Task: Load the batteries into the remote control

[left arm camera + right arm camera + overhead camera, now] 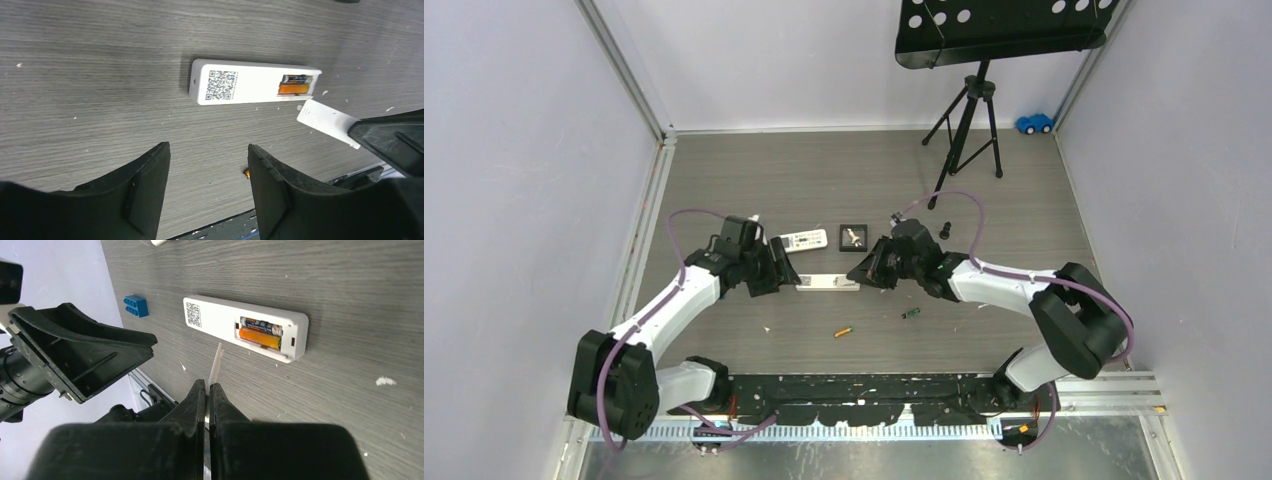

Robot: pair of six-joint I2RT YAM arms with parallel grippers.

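Remote control [215, 320] just beyond right pincer [207, 387], white cover [216, 365] pinched edgewise

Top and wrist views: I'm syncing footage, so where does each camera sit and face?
Top external: high behind, looking down on the table; left arm and right arm show.
Left wrist: faces the remote; open left gripper shows.
Right wrist: faces the remote; right gripper pinches the cover.
Shared: remote, batteries inside.
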